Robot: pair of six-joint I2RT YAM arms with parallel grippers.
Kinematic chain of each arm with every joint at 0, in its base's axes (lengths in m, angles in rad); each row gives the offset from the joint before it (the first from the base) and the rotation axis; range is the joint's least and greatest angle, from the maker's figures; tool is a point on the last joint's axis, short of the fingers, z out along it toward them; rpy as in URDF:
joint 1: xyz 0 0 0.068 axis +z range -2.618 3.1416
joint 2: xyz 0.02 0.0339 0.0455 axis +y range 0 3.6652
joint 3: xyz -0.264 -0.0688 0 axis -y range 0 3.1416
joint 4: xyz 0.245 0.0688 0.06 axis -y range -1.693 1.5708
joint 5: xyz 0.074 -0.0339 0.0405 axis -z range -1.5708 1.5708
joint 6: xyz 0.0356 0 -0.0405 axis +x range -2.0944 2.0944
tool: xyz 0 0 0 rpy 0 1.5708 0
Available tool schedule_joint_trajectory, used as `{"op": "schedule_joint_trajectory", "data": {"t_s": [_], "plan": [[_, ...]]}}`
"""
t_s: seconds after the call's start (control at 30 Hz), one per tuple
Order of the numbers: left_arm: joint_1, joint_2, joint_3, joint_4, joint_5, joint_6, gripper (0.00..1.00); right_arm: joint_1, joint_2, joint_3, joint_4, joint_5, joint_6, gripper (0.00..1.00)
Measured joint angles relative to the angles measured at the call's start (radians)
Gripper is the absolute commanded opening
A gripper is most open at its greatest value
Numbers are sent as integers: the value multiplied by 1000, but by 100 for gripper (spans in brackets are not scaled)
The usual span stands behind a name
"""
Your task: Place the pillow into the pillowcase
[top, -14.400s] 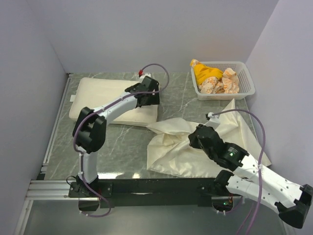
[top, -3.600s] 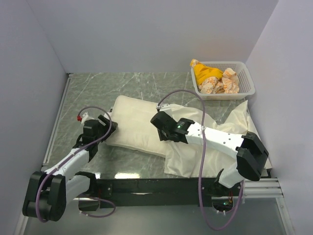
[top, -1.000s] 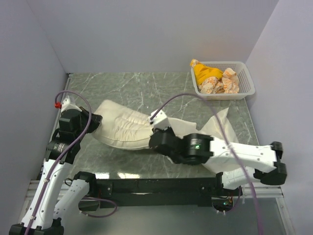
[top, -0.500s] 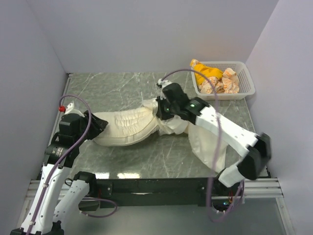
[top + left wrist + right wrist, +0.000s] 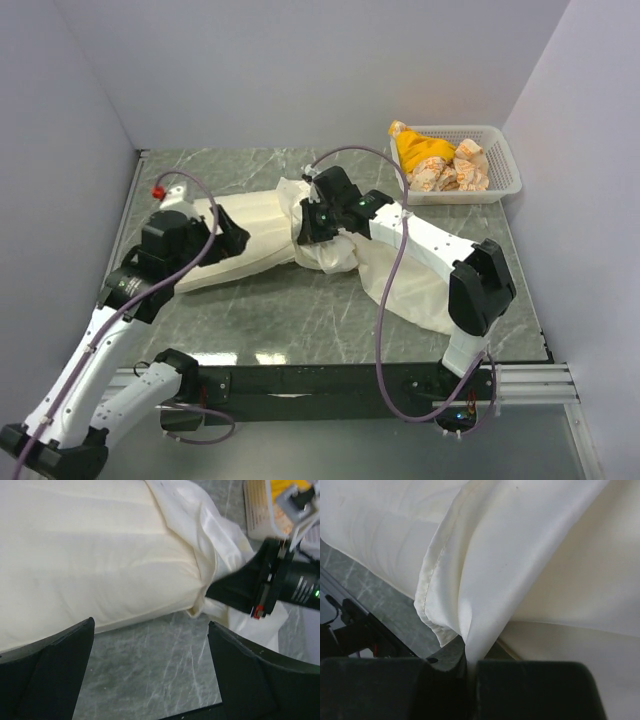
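The pillow lies slanted on the table, plain face up. Its right end is inside the mouth of the pillowcase, which trails toward the near right. My right gripper is shut on the pillowcase's hemmed edge at that mouth; in the right wrist view the cloth is pinched between the fingers, with the pillow behind. My left gripper hovers open over the pillow's near edge. In the left wrist view its fingers straddle bare table, below the pillow and the pillowcase.
A white basket with yellow and patterned cloths stands at the far right corner; it also shows in the left wrist view. Walls close the left, far and right sides. The grey marble table shows near the front edge.
My right gripper has drawn the pillowcase mouth leftward over the pillow's right end. My left gripper has moved right and farther in, along the pillow. The pillow now lies straighter, less bunched.
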Motion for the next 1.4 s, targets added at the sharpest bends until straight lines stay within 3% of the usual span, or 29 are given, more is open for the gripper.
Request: {"op": "schedule_joint_trajectory", "data": {"t_s": [0.2,0.5,0.7,0.97,1.3,1.4], "plan": [[-283,57,-2,-14,-210,-1,99,2,-35,24,4,-12,10,0],[-483,236,7,-36,-444,0,99,-24,-78,113,-62,-12,3,0],[-536,436,103,-96,-607,4,99,-41,-104,123,-105,-16,-5,0],[-559,499,182,-148,-770,5,74,-66,-127,140,-142,-24,-20,0],[-618,653,275,-204,-982,14,76,-88,-167,140,-171,-28,-32,0],[-636,712,310,-274,-1054,-32,82,-95,-169,140,-172,-30,-34,0]]}}
